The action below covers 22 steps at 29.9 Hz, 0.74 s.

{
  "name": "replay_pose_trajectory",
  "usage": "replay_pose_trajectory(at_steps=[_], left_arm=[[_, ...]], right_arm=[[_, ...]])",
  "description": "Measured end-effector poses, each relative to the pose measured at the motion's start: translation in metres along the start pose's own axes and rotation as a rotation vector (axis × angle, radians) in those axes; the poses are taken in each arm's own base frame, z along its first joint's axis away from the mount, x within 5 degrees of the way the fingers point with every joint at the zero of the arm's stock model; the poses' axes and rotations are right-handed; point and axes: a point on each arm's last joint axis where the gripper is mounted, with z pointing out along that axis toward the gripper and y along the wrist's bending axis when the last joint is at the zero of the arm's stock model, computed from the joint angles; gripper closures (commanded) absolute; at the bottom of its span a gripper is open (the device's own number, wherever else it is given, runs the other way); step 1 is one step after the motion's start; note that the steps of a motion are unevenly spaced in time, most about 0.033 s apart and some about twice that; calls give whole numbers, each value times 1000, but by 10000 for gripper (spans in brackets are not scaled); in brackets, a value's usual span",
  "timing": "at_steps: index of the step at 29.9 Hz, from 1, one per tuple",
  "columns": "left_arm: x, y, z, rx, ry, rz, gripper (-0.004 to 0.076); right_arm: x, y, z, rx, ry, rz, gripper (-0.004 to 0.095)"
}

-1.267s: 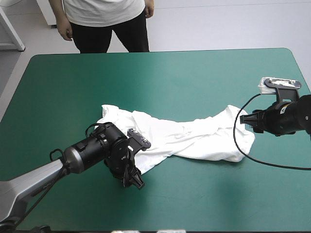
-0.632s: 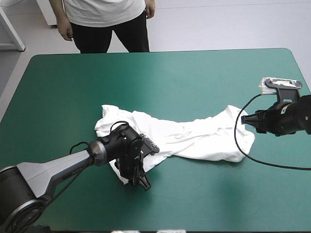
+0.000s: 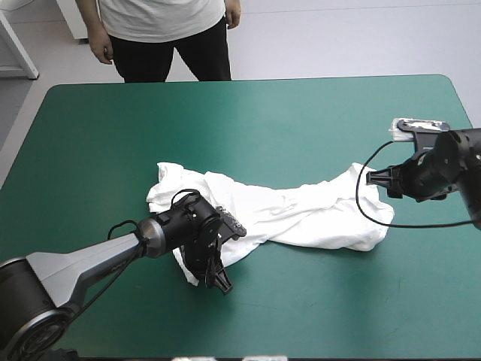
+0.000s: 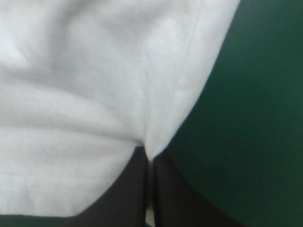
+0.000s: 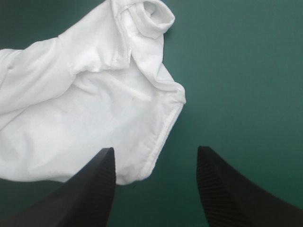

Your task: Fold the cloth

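White T-shirt (image 3: 301,214) lies crumpled mid-table (image 3: 301,113), unmoved since just before, its long axis running left to right. The left gripper (image 3: 219,283) has just pinched its near-left corner. The right gripper (image 3: 373,179), fingers wide apart, has shifted slightly at its right end.

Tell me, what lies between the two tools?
The T-shirt, in the high view: the left tool pinches one end, the open right tool faces the other.
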Motion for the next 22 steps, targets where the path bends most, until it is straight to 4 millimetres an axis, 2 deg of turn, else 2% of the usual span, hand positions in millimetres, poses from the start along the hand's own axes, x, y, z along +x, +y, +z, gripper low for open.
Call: replay_pose_trajectory(at_steps=[3, 8, 13, 22], left_arm=[[0, 0, 0, 0, 0, 0, 731], [0, 0, 0, 0, 1, -1, 731], [0, 0, 0, 1, 1, -1, 731], [-1, 0, -1, 1, 1, -1, 731]], right_arm=[[-12, 2, 31, 6, 52, -2, 361], [-25, 4, 69, 9, 81, -3, 360], [-31, 4, 104, 17, 137, -1, 365], [-35, -10, 159, 16, 224, 47, 368]])
